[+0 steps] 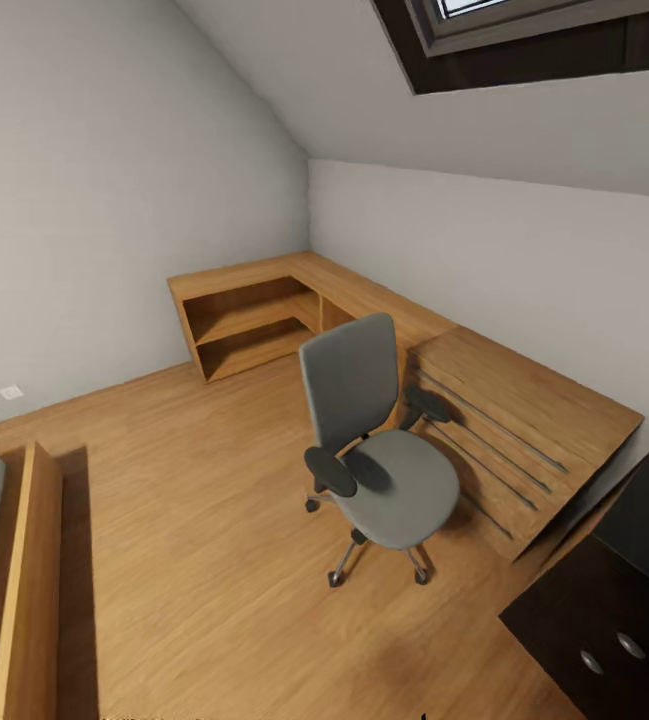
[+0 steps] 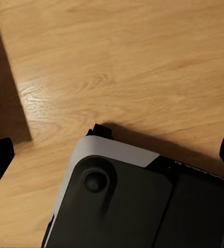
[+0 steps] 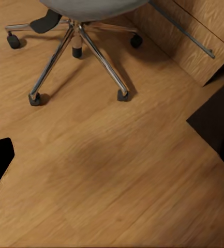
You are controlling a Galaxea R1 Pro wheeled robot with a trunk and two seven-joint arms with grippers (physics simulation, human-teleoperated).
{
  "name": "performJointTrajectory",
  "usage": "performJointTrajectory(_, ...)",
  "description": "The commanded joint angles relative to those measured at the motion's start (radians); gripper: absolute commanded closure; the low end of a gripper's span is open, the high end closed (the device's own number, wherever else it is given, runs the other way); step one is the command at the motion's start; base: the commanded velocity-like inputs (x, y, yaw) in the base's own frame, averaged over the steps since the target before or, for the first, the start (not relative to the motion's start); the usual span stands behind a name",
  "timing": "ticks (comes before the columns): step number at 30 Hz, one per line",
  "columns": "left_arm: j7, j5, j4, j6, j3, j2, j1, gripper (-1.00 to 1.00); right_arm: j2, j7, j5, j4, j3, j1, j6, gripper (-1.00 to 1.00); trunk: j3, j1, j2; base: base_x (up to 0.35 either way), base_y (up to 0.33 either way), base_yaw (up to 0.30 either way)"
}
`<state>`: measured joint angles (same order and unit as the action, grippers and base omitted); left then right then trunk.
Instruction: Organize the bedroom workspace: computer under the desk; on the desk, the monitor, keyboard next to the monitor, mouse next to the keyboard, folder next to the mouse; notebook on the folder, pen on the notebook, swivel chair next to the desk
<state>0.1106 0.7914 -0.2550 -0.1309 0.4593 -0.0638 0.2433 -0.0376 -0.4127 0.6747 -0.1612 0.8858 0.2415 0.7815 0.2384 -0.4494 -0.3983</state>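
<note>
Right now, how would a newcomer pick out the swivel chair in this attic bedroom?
Find the long wooden drawer chest under the sloping ceiling. Directly in front of it stands the grey upholstered swivel chair. It alone has a tall back, black armrests and a chrome star base on casters.

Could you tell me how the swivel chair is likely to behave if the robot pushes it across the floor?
The swivel chair would probably roll easily, since its chrome star base rides on casters over smooth wooden floor. It may also spin rather than travel straight if pushed off-centre. A push high on the tall back could tip it slightly.
</note>
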Motion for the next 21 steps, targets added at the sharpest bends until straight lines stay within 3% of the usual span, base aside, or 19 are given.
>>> performJointTrajectory(1, 0.006, 0.006, -0.001, -0.003, 0.009, -0.001, 0.001, -1.0, 0.0, -0.008, 0.002, 0.0, 0.008, 0.001, 0.002, -1.0, 0.002, -0.001, -0.002, 0.067, 0.082, 0.128)
performJointTrajectory(7, 0.006, 0.006, -0.001, -0.003, 0.009, -0.001, 0.001, -1.0, -0.001, -0.005, 0.001, -0.005, 0.009, 0.001, 0.002, -1.0, 0.002, -0.001, -0.002, 0.031, 0.038, 0.073)
performJointTrajectory(21, 0.006, 0.006, -0.001, -0.003, 0.009, -0.001, 0.001, -1.0, -0.002, -0.005, 0.003, -0.006, 0.009, 0.001, 0.002, -1.0, 0.002, -0.001, -0.002, 0.02, 0.003, 0.268)
